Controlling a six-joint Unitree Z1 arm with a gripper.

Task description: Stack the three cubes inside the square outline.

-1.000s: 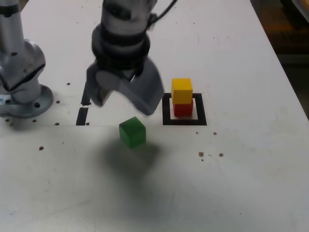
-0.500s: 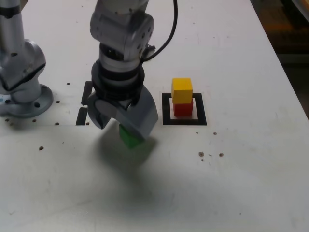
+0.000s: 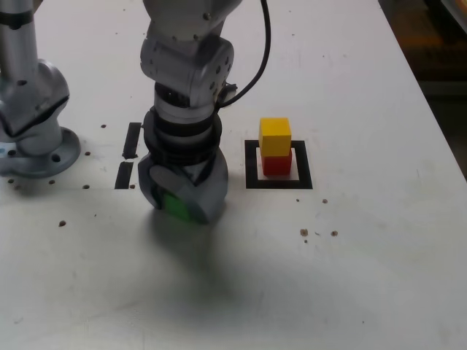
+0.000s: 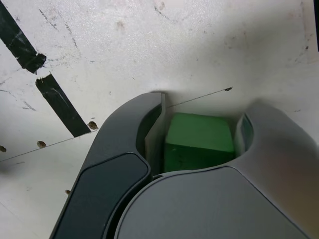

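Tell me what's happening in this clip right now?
A single robot arm has its tool down at the white table, shut on the green cube; the wrist view shows the cube between the jaws. To the exterior view's right, the yellow cube already sits on the red cube inside the square outline. The green cube is the one not yet stacked.

From here I read the pincer [image 3: 180, 202] as smooth grey plastic with a dull, matt sheen. The green cube [image 4: 199, 142] between its jaws looks matt, like painted wood or plastic; I can't tell which. The yellow cube [image 3: 275, 136] and red cube [image 3: 276, 165] share that flat finish. The bench [image 3: 365, 255] is white, scuffed and speckled with dirt. The square outline [image 3: 252, 169] looks like matt black tape, as do the strips [image 3: 132, 140] at nine o'clock from it.
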